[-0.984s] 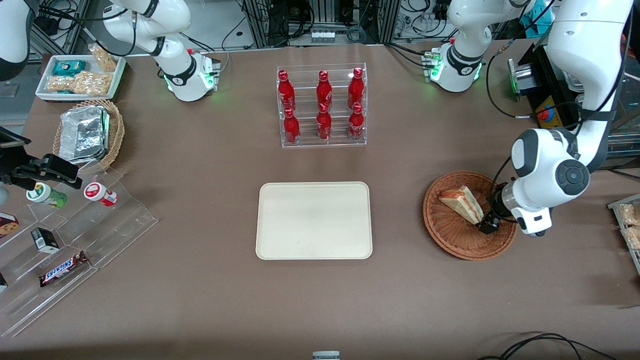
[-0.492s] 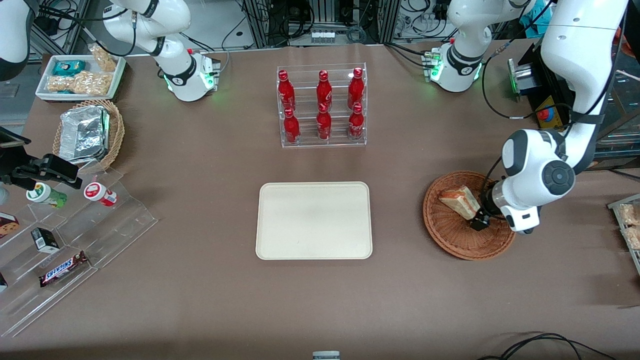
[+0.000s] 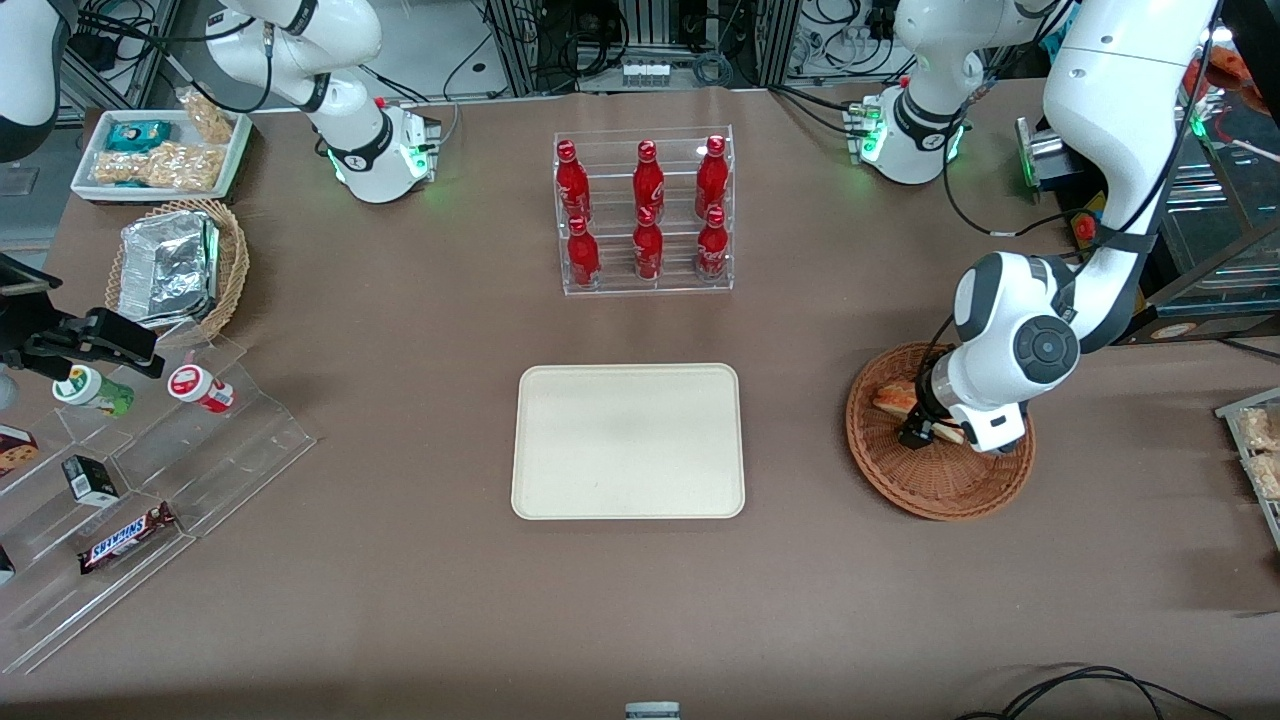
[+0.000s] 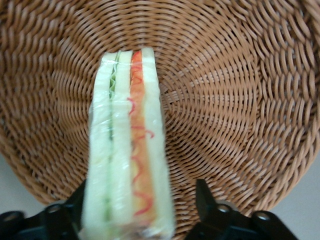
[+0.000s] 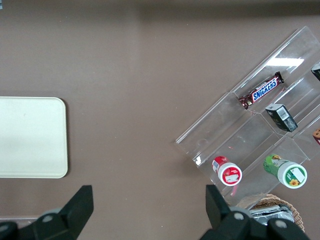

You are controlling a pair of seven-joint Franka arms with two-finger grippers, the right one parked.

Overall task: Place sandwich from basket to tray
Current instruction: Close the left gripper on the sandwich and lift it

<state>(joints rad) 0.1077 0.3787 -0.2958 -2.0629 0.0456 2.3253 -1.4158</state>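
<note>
- Brown desk, with the tray [image 3: 628, 441] bare at its middle and the basket [image 3: 935, 480] toward the working arm's end.
- Sandwich [image 4: 129, 155] stands on edge in the basket, long axis running straight away from the gripper [image 4: 135, 220].
- Gripper's fingers [image 4: 204, 200] straddle its near end, one touching and one apart, not yet clamped.

The round reddish-brown woven wicker basket [image 4: 240, 100] shows rough, ribbed strands with a faint sheen. The triangular white-bread sandwich [image 4: 131, 150] is wrapped in thin clear film that glints along its edges; its bread looks soft and matt. The black gripper [image 4: 137, 220], over the basket at the sandwich's end, has dull, matt plastic-looking fingers [image 4: 205, 202]. The flat cream-beige rectangular tray [image 3: 628, 440] looks smooth and matt. The brown table covering [image 3: 400, 580] is matt, with a fine cloth-like grain.
</note>
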